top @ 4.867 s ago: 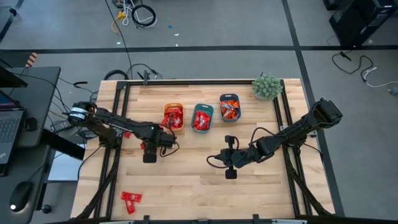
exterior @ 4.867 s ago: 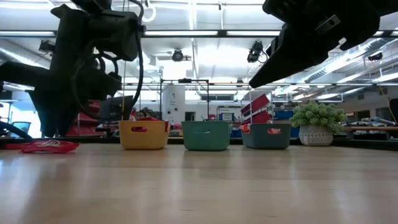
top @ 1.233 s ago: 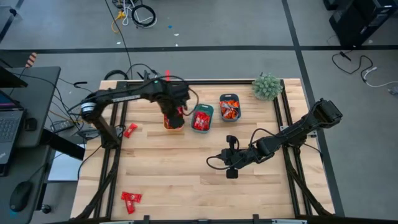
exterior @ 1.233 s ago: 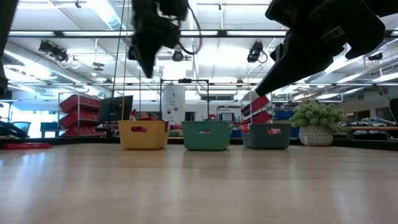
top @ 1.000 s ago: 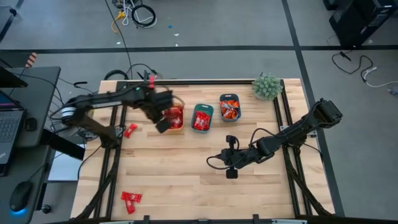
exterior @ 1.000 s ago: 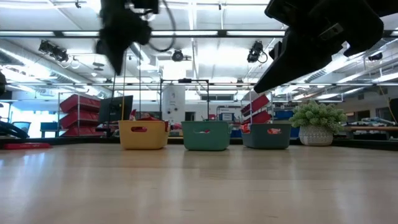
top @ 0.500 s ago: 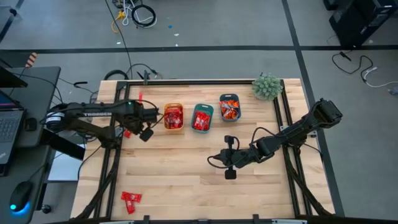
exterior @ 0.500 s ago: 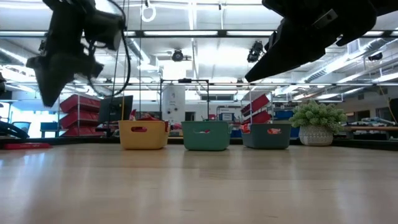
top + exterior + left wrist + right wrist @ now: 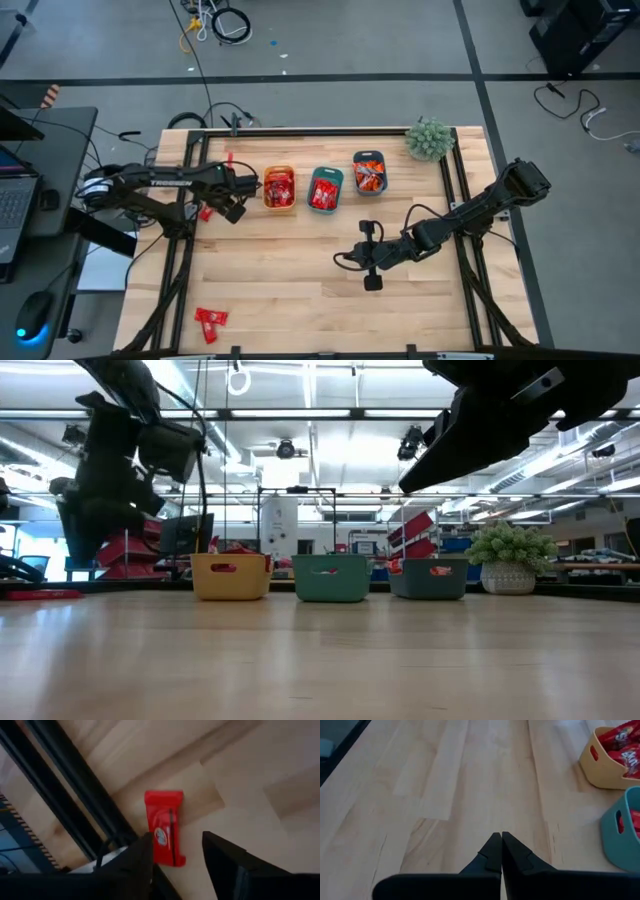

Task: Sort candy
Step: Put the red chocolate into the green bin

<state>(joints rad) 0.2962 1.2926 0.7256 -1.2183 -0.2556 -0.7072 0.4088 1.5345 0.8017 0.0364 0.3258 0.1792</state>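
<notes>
High view: left gripper sits near the table's left edge, just left of the yellow bin. One red candy lies on the wood beside the black frame rail, just beside that gripper.

Left wrist view: fingers stand apart with a clear gap; nothing is between them. The red candy lies flat on the wood in line with the gap, beyond the fingertips, one edge against the rail. Not gripped.

High view: three bins in a row at the back of the table. Yellow bin, middle teal bin and blue-grey bin all hold red or orange-red candy. Two more red candies lie together at the front left corner, well apart from both arms. Small green plant stands at the back right corner.

Right gripper is over bare wood right of centre, in front of the bins.

Right wrist view: fingers are pressed together, tips touching, holding nothing.
</notes>
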